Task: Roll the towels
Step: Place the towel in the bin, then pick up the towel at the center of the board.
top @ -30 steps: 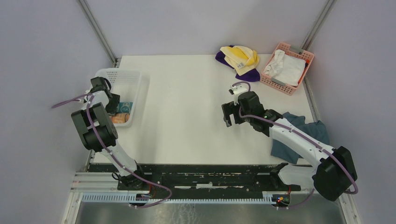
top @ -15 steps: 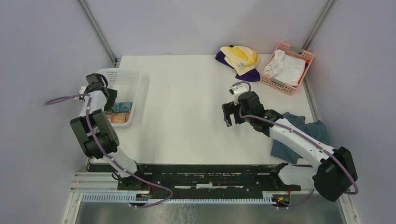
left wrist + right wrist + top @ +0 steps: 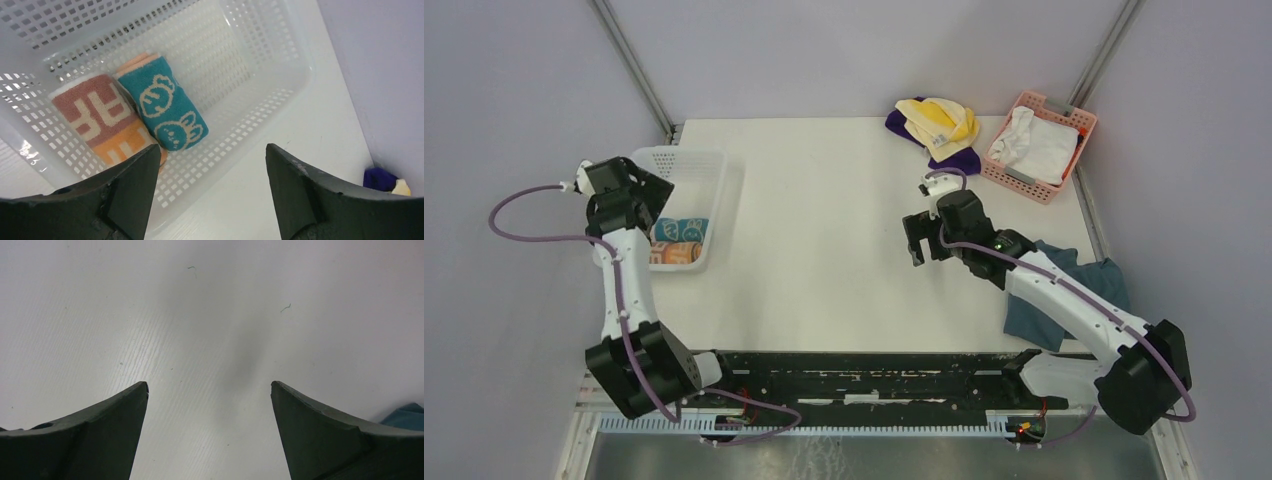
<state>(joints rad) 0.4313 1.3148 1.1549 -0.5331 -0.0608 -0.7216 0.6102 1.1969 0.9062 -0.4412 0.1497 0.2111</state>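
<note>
The yellow towel (image 3: 939,117) and purple towel (image 3: 955,160) lie heaped at the table's (image 3: 824,260) far edge, beyond the right gripper (image 3: 209,385), the nearer one, jaws spread and empty. The left gripper (image 3: 207,148), jaws apart and empty, hangs over the white basket (image 3: 724,172) holding two rolled towels (image 3: 167,110).

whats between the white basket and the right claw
Nothing. In the top view the table is bare all the way from the white basket to the right claw.
</note>
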